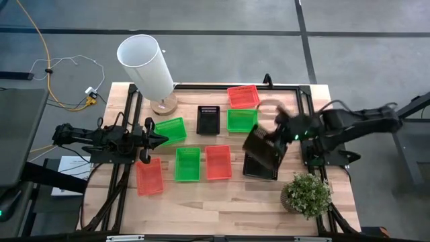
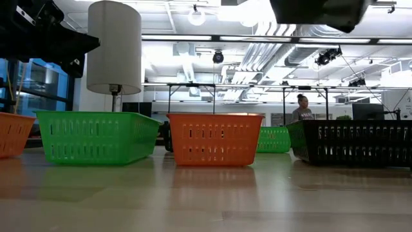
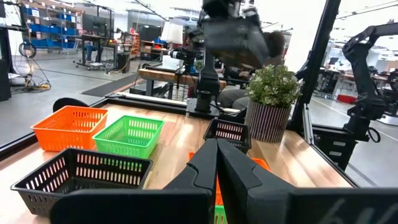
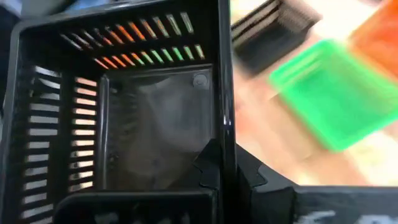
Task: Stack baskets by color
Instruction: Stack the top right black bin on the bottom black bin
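Observation:
My right gripper (image 1: 275, 134) is shut on a black basket (image 1: 262, 144) and holds it in the air over a second black basket (image 1: 261, 168) that rests on the table's right part. A third black basket (image 1: 208, 119) sits mid-table. Red baskets (image 1: 243, 96) (image 1: 218, 162) (image 1: 149, 176) and green baskets (image 1: 169, 129) (image 1: 242, 119) (image 1: 187, 164) stand singly on the wood. My left gripper (image 1: 158, 140) waits shut at the table's left, level, beside the green basket there. In the low view the held basket (image 2: 315, 13) hangs at the top. My right gripper pinches one side wall of the black basket at its rim (image 4: 225, 118), one finger inside the basket and one outside. The fingers slant down from the table's right side. The basket is lifted clear and tilted, above the other black basket.
A tall white cylinder (image 1: 144, 64) on a round wooden foot (image 1: 163, 104) stands at the far left. A potted green plant (image 1: 307, 193) stands at the near right corner. A black frame rail (image 1: 282, 86) runs along the far edge. A person (image 2: 302, 106) shows in the room behind.

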Controlling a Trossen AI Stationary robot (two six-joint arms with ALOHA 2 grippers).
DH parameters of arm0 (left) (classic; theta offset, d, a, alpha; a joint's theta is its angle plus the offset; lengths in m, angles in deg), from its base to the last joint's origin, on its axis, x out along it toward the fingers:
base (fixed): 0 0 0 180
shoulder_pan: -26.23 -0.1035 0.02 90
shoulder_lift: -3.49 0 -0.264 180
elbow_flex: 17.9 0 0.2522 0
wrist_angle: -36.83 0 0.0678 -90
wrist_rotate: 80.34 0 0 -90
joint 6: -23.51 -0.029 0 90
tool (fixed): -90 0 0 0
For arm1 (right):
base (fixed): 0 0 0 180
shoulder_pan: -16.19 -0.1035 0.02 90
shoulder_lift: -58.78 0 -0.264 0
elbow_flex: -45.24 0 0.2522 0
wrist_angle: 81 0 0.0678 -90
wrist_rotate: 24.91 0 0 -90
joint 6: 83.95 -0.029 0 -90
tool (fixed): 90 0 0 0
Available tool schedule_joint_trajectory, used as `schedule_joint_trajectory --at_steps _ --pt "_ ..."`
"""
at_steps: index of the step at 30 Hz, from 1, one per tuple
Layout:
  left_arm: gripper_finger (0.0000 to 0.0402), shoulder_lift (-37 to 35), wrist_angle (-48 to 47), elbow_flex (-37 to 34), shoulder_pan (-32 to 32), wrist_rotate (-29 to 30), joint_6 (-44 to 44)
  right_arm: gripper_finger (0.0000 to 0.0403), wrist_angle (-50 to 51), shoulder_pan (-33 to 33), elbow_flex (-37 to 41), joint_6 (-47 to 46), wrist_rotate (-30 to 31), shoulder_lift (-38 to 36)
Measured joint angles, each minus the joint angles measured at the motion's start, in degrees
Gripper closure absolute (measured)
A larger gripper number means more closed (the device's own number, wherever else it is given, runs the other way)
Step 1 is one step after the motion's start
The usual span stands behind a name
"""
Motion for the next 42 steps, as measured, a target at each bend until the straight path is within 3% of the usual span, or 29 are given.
schedule_joint_trajectory --at_steps 4,8,16,22,30,42 --pt "0.0401 0.0 0.0 0.0 0.0 0.0 0.0 0.0403 0.2 -8.0 -2.2 -1.1 0.7 6.5" --pt "0.0401 0.0 0.0 0.0 0.0 0.0 0.0 0.0403 1.8 -11.7 -2.3 2.7 0.8 12.6" --pt "0.0401 0.0 0.0 0.0 0.0 0.0 0.0 0.0403 5.2 -9.1 -2.3 8.6 1.3 20.6" --pt "0.0401 0.0 0.0 0.0 0.0 0.0 0.0 0.0403 6.0 -6.2 2.2 12.2 1.5 19.1" --pt "0.0401 0.0 0.0 0.0 0.0 0.0 0.0 0.0403 -3.3 -3.6 11.8 12.2 -3.7 12.3" --pt "0.0401 0.0 0.0 0.0 0.0 0.0 0.0 0.0403 -7.4 -3.3 14.6 15.6 -4.9 11.5"
